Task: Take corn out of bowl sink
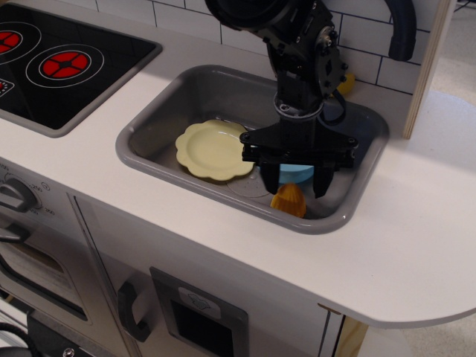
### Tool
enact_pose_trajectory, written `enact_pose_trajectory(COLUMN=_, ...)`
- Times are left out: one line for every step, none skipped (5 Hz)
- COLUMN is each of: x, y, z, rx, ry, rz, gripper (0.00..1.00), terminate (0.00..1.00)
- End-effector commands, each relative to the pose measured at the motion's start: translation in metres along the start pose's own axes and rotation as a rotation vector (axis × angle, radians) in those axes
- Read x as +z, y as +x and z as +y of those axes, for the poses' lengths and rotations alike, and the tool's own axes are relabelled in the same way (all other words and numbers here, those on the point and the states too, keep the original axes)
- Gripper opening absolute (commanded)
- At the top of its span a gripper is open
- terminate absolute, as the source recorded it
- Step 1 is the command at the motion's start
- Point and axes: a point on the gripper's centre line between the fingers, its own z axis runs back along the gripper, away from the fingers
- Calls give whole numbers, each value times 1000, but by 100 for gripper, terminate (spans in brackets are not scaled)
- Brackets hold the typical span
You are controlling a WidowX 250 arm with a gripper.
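The yellow corn [289, 200] lies on the floor of the grey sink [186, 97], near its front wall. My black gripper [294, 184] hangs just above it with its fingers spread wide, one on each side, not touching it. The light-blue bowl [296, 175] sits right behind the corn, mostly hidden by the gripper's body. The corn is outside the bowl.
A pale yellow scalloped plate [215, 149] lies in the sink left of the bowl. A black stovetop [59, 63] with red burners is at the far left. A black faucet [401, 30] rises at the back right, beside a wooden panel [430, 59].
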Motion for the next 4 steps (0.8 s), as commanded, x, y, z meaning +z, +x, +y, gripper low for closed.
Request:
enact_pose_trajectory(x=49, y=23, z=0, rx=5, ry=-49, rz=-34, gripper=100, terminate=0)
enact_pose_trajectory(x=71, y=31, z=1, rx=54, ry=-63, rz=-69, gripper=100, terminate=0)
enact_pose_trajectory(x=71, y=31, z=1, rx=54, ry=-63, rz=-69, gripper=100, terminate=0)
enact_pose_trajectory(x=71, y=31, z=1, rx=54, ry=-63, rz=-69, gripper=100, terminate=100)
